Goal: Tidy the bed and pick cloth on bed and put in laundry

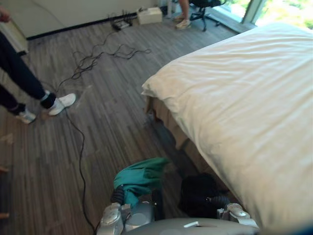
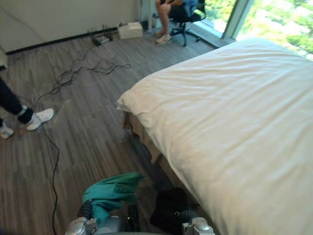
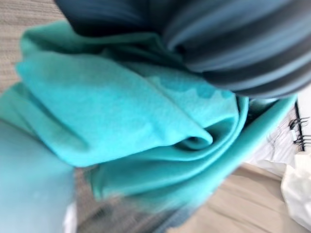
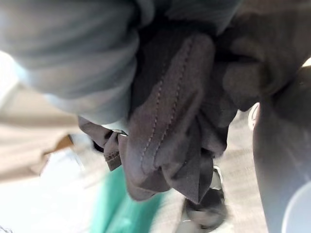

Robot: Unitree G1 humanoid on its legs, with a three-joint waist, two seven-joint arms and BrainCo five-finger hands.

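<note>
A teal cloth [image 1: 142, 177] hangs bunched from my left hand [image 3: 233, 43], low over the wooden floor just in front of me. In the left wrist view its folds [image 3: 121, 121] press against the hand's dark ribbed cover. A black cloth [image 1: 198, 193] is bunched in my right hand [image 4: 73, 48], close to the bed's near side. In the right wrist view its stitched dark folds [image 4: 170, 111] sit between silver fingers. The bed [image 1: 244, 98], under a smooth white duvet, lies on the right with no cloth on it.
A person in dark trousers and white shoes [image 1: 61, 104] stands at the left. Black cables [image 1: 98, 56] trail across the floor toward a white box [image 1: 149, 15] by the wall. Another person sits on an office chair [image 2: 176, 14] at the back.
</note>
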